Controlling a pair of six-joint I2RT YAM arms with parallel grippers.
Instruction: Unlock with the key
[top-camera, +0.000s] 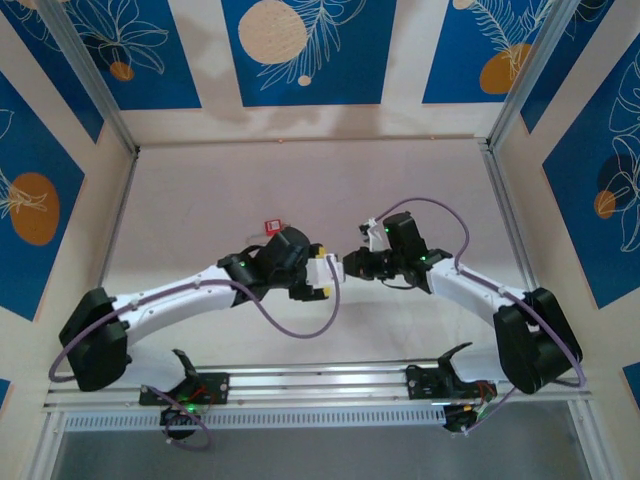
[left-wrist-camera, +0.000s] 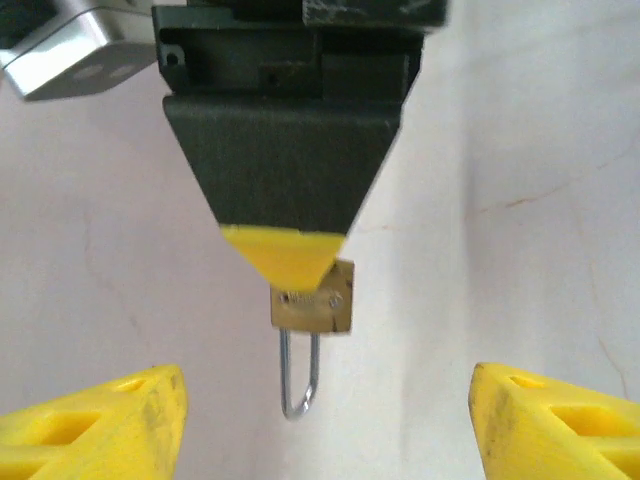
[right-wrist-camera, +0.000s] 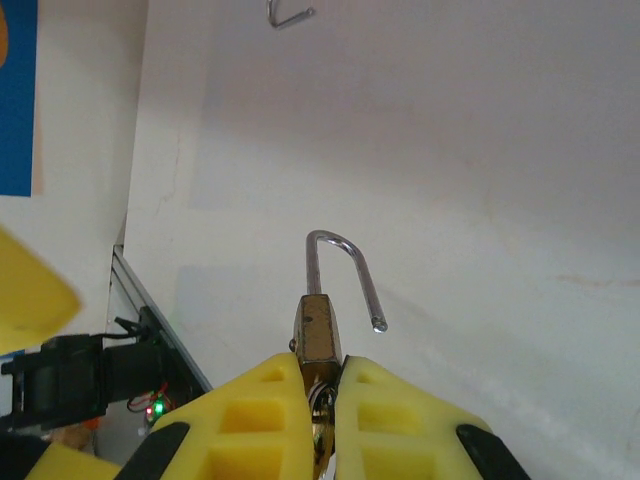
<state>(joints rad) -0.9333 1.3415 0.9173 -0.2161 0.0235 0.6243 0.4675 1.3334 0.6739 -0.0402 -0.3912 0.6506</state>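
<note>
Over the pale surface (top-camera: 300, 180), the left gripper (top-camera: 325, 277) stands wide open and empty, facing the right gripper (right-wrist-camera: 320, 372), which is clamped on a brass padlock (right-wrist-camera: 320, 325). The padlock's long axis runs out from the fingertips toward the left gripper, and its shackle (right-wrist-camera: 345, 262) is free at one end. The key cannot be told apart; brassy metal (right-wrist-camera: 320, 410) shows between the pads.

Brass padlock (right-wrist-camera: 318, 325), shackle open, tilted, pinched in R gripper (right-wrist-camera: 320, 368).
</note>
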